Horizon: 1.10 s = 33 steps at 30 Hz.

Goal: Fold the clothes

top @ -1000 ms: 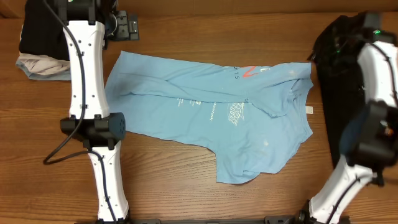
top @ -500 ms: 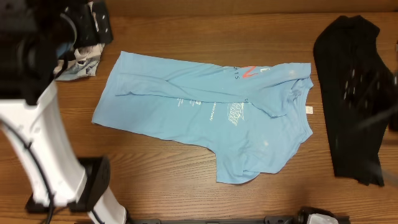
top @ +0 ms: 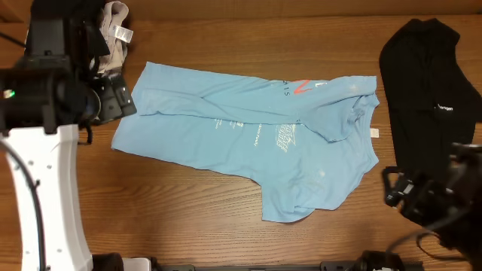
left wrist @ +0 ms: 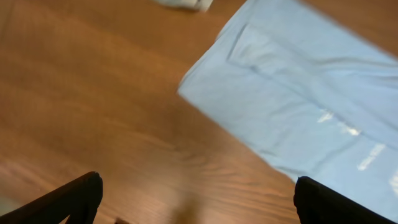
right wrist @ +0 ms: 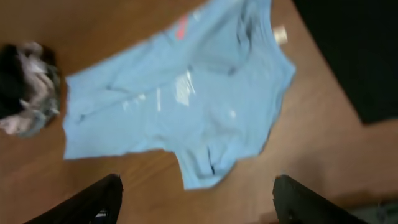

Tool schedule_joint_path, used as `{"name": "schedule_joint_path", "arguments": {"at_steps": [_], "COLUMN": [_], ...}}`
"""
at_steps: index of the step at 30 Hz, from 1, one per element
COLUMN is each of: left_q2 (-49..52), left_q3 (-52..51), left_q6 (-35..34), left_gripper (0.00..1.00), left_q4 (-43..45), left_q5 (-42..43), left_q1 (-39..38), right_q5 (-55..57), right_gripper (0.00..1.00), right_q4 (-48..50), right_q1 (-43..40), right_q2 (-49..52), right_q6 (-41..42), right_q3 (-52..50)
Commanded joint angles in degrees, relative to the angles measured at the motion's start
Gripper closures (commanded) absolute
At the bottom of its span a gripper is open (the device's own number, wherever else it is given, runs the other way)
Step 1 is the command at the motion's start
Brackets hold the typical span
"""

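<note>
The light blue T-shirt (top: pixel 248 143) lies crumpled and partly folded across the middle of the wooden table, with white and red lettering showing. It also shows in the left wrist view (left wrist: pixel 311 93) and the right wrist view (right wrist: pixel 180 106). My left gripper (left wrist: pixel 196 202) is open and empty above bare wood, left of the shirt's edge; its arm (top: pixel 45 98) is at the left. My right gripper (right wrist: pixel 196 199) is open and empty above the table in front of the shirt; its arm (top: pixel 433 199) is at the lower right.
A plain black garment (top: pixel 433 90) with a small white mark lies at the right. A bundle of black and beige garments (top: pixel 113 30) sits at the back left, partly hidden by the left arm. The table (top: pixel 188 218) is brown wood.
Both arms have swung fast. The left arm now stands over the left side by the shirt's edge. The right arm has risen and moved to the lower right corner, uncovering the black garment. The shirt has not moved.
</note>
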Motion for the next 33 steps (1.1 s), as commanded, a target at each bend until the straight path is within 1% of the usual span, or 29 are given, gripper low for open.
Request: {"name": "schedule_joint_path", "arguments": {"at_steps": [1, 4, 6, 8, 11, 15, 16, 20, 22, 23, 25, 29, 33], "left_q2": [-0.26, -0.26, -0.26, -0.26, -0.22, 0.11, 0.35, 3.17, 5.79, 7.02, 10.05, 14.95, 18.01], "left_q3": [-10.27, -19.56, -25.57, -32.89, -39.89, -46.64, -47.91, -51.17, -51.34, -51.34, -51.34, -51.32, -51.3], "left_q6": [-3.58, -4.57, -4.55, -4.52, -4.52, -4.48, -4.46, -3.43, -3.43, -3.45, -3.48, -4.39, -5.42], "left_gripper": [0.0, 0.0, 0.0, 0.0, 0.0, 0.0, 0.0, 0.18, 0.26, 0.28, 0.3, 0.29, 0.29], "left_q4": [3.67, 9.22, 13.51, 19.58, 26.62, 36.3, 38.84, 47.93, 50.1, 50.82, 52.39, 54.45, 55.65], "left_q5": [-1.62, -1.27, 0.39, 2.27, 4.09, 5.88, 6.01, 6.01, 5.99, 5.97, 5.95, 5.92, 5.92], "left_q1": [1.88, 3.87, 5.6, 7.98, 10.29, 12.39, 12.74, 13.03, 13.03, 13.03, 13.14, 13.55, 14.99], "right_q5": [-2.25, -3.48, -4.98, -5.07, -5.66, -8.13, -9.29, -11.54, -11.72, -11.69, -11.69, -11.45, -11.21], "right_gripper": [0.18, 0.14, 0.12, 0.08, 0.0, 0.0, 0.0, 0.0, 0.0, 0.0, 0.02, 0.09, 0.14], "right_q4": [2.34, 6.62, 9.29, 12.83, 17.94, 26.29, 28.94, 35.01, 36.24, 36.26, 35.89, 34.12, 33.81], "right_q1": [0.39, 1.86, 3.37, 6.56, 11.54, 17.18, 18.03, 19.39, 19.41, 19.41, 19.41, 19.63, 21.94], "right_q2": [1.27, 1.29, 1.31, 1.55, 2.99, 6.78, 7.98, 11.63, 13.35, 14.05, 15.5, 17.29, 17.51], "right_q6": [1.51, 1.49, 1.66, 4.15, 6.51, 6.99, 6.99, 6.97, 6.95, 6.93, 6.88, 6.67, 6.71], "right_q3": [-10.34, -20.31, -25.49, -31.21, -35.91, -37.86, -37.86, -37.86, -37.86, -37.86, -37.86, -37.86, -37.88]}}
